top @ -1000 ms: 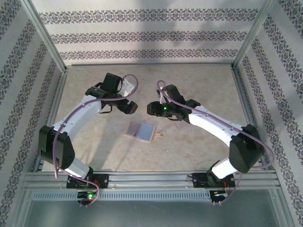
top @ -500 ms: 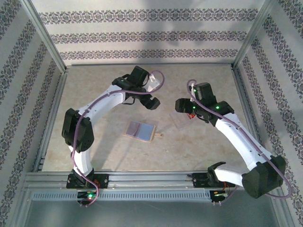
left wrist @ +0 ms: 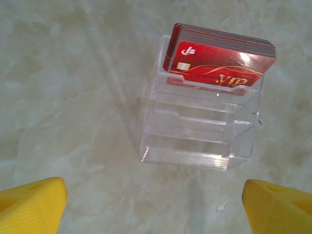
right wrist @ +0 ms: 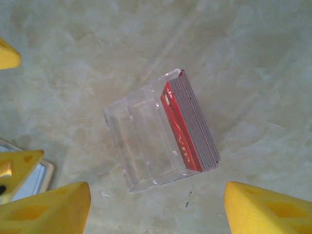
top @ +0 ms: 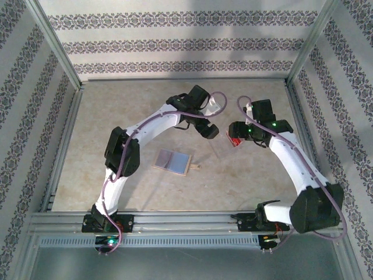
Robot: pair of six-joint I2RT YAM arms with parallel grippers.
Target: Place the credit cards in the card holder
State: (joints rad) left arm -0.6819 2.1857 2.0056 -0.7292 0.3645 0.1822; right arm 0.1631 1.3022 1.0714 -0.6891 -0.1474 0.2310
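Landmark: clear plastic stand [left wrist: 197,144], a stepped piece with several slots, standing on the pale marbled table [top: 116,116].

Credit cards: a thick stack of red credit cards [left wrist: 219,58] stands on edge in one end slot of the clear plastic stand, the slot farthest from the left fingers. The front card shows a chip and gold letters "VIP". The other slots of the stand hold nothing.

Left gripper: the left gripper [left wrist: 155,207] hangs over the table just on the near side of the stand. Its jaws are spread wide; the two yellow fingers [left wrist: 31,204] are wider apart than the stand is wide. They hold nothing and do not touch the stand or the cards.

Right gripper: the right gripper [right wrist: 156,209] is above the stand, on another side of it. Its jaws are also wide apart, and its yellow fingers [right wrist: 268,207] are clear of the stand and of the cards. It holds nothing.

Both grippers from above: they face each other, with the red stack low between them, nearer the right one.

Card holder: the tan card holder [top: 173,161] lies opened flat, pale inside up, well apart from the stand, on the left arm's side and nearer the bases. Its small tab [top: 196,167] points toward the stand's side. No red card is seen on it.
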